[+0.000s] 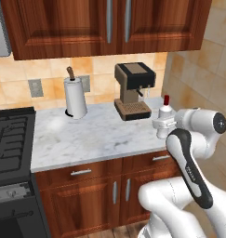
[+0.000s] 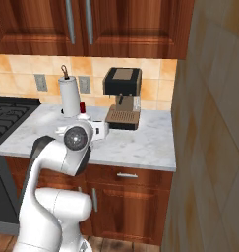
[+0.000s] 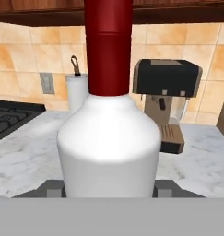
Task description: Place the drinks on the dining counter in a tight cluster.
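Close up, the gripper is clamped around a slim white bottle with a red cap, held upright above the marble desk. Behind it stand a coffee machine and a paper-towel roll against the tan tiled wall, under wooden cabinets.
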Motion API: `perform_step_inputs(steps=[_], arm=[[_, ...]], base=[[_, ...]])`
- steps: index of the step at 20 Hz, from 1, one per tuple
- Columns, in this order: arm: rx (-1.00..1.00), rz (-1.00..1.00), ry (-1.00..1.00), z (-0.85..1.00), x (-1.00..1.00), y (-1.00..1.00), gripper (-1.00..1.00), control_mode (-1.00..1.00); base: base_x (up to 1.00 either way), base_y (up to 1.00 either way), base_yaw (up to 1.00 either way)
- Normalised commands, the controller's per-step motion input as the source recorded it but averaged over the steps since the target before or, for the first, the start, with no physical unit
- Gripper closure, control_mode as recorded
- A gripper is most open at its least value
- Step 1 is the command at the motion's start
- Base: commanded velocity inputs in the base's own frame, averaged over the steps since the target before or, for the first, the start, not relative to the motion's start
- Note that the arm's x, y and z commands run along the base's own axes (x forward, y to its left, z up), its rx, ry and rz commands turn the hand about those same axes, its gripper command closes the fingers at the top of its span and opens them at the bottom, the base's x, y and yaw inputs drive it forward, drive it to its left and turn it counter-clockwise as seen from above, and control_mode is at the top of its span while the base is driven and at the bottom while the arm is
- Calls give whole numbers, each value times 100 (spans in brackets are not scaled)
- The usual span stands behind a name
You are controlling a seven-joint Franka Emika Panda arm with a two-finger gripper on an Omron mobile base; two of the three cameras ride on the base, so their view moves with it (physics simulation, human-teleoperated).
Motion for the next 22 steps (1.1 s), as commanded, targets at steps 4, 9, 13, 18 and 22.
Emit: perform_step_inputs(steps=[4, 9, 13, 18, 22], arm=[[0, 0, 0, 6, -43, 6, 100, -100], [0, 0, 1, 6, -28, 5, 100, -100], [0, 0, 0, 0, 0, 0, 100, -100], [0, 0, 0, 0, 0, 0, 100, -100], [0, 0, 0, 0, -5, 0, 100, 100]], base=[[0, 0, 0], [0, 0, 0], [0, 0, 0], [0, 0, 0], [-9, 0, 0]])
